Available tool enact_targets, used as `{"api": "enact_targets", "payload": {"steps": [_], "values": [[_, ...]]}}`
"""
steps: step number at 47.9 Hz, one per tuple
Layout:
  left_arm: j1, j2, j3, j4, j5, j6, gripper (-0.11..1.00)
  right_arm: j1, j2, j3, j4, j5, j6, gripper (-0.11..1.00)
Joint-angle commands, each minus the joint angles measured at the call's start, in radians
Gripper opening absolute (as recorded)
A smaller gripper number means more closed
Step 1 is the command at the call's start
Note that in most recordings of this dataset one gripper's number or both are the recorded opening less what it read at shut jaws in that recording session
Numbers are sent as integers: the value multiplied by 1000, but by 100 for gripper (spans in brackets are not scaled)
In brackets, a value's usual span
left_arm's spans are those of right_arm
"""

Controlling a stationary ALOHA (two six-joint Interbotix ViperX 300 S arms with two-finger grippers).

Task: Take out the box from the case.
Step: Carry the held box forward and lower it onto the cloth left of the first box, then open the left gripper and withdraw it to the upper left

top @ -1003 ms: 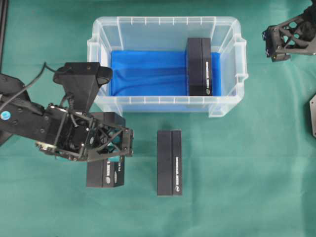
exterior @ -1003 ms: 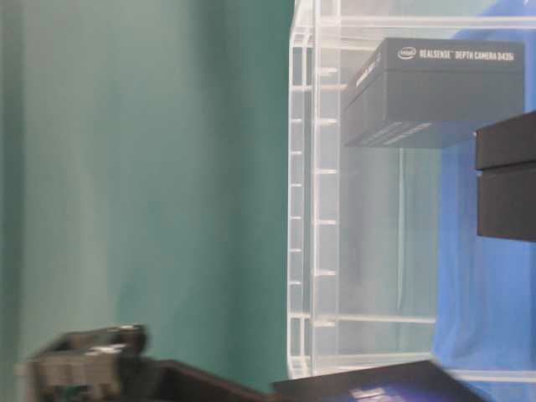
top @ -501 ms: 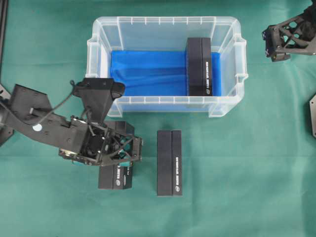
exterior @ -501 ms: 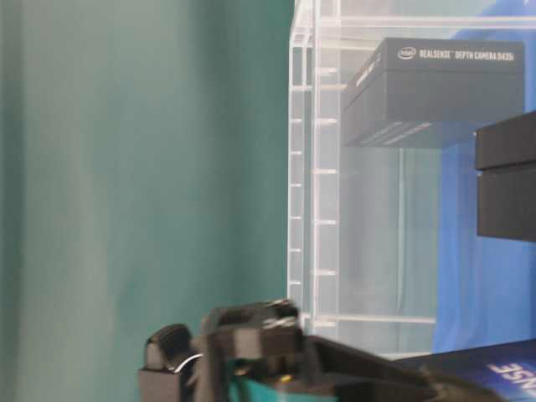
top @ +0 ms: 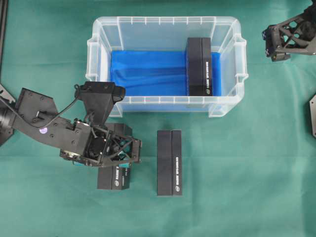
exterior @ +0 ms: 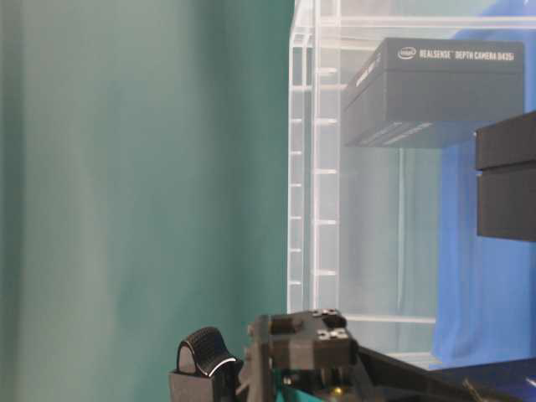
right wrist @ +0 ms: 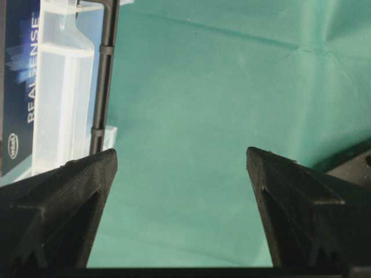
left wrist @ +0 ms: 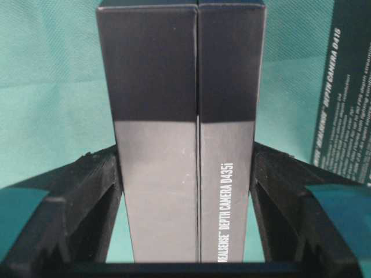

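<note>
Clear translucent plastic rectangular case (top: 166,104) with ribbed rim and blue lining sits at the far middle of the green cloth-covered table (top: 247,173). One black rectangular cardboard box with white lettering (top: 198,66) lies inside it on the blue floor, toward the right end wall, not touching it.

Second black box, long and two-part (top: 169,162), lies flat on the table just near of the case, about centre, apart from everything else.

Third black box, lettered "DEPTH CAMERA D435i" (left wrist: 181,139), lies on the cloth at near left, outside the case. Left gripper (top: 129,150) is over it, clamped on this third box: in the wrist view both fingers (left wrist: 87,197) press against its long sides. Its near end (top: 114,178) shows past the gripper from overhead.

Right gripper (top: 276,44) hangs at far right, beside the case's right end, not touching it. Its fingers (right wrist: 69,202) stand wide apart with only green cloth between them; holding nothing.
</note>
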Motion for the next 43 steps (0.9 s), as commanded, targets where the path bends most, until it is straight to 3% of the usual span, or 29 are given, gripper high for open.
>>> {"api": "enact_targets", "payload": {"steps": [1, 12, 18, 21, 43], "values": [[-2, -23, -9, -2, -25, -2, 62, -2, -8, -9, -8, -5, 2, 89], [-3, -26, -2, -3, -34, -5, 63, -2, -8, -11, -8, -3, 0, 89], [-5, -31, 3, -5, -37, -2, 90, 0, -8, -11, -8, -3, 0, 89], [-5, -32, 5, -5, -38, -3, 98, -2, -8, -11, -8, -3, 2, 89], [-6, -54, -2, -6, -37, -2, 97, -2, -8, -11, -8, 0, 0, 88]]}}
